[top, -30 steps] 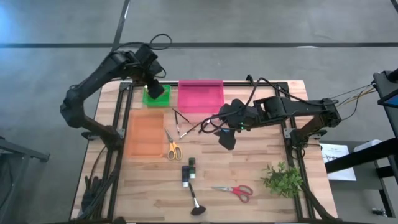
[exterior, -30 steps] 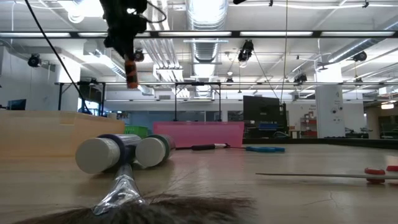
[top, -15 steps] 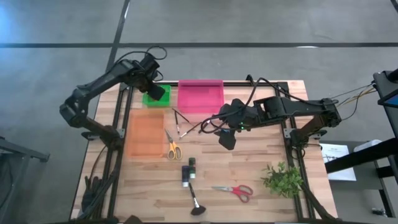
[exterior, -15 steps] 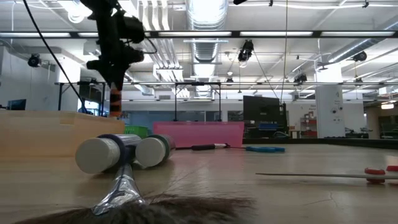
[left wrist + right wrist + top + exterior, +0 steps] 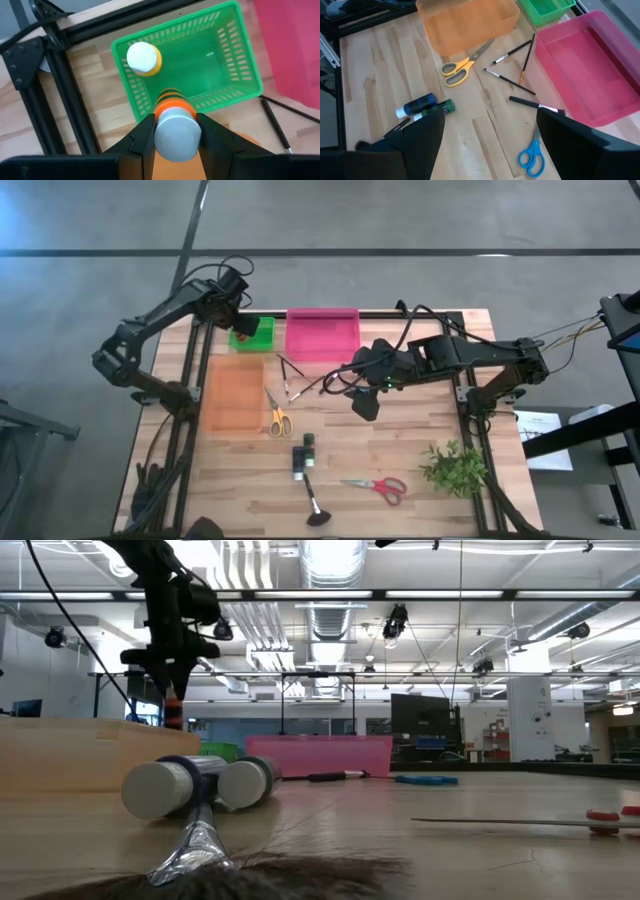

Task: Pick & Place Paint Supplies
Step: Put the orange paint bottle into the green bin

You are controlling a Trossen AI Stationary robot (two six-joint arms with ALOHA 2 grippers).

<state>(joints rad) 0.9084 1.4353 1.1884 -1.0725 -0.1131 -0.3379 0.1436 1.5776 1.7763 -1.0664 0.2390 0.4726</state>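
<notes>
My left gripper (image 5: 238,321) hangs over the green basket (image 5: 254,334) at the table's far left, shut on an orange paint bottle (image 5: 172,107). Another orange-yellow bottle (image 5: 143,58) with a white cap lies in the basket (image 5: 200,55). My right gripper (image 5: 365,403) waits open above mid-table. Yellow scissors (image 5: 277,416), thin brushes (image 5: 290,375), a dark-blue and a green bottle (image 5: 303,456), a fan brush (image 5: 316,506) and red scissors (image 5: 378,487) lie on the wood. Blue scissors (image 5: 532,156) show in the right wrist view. My left gripper pinches the orange bottle between its two fingers (image 5: 142,137), one on each side of its capped upper end (image 5: 173,131). It comes from above, pointing down. The bottle hangs upright below the fingers (image 5: 175,710), lifted clear above the basket.
A pink tray (image 5: 322,333) stands right of the green basket, and an orange tray (image 5: 235,396) lies near it. A green plant sprig (image 5: 455,468) rests at the near right. Dark frame rails (image 5: 190,380) run along the table's left and right edges.
My left gripper, still shut on the orange bottle, has moved toward the table's left edge and down over the green basket. The bottle has come lower with it. My right arm has kept still.
</notes>
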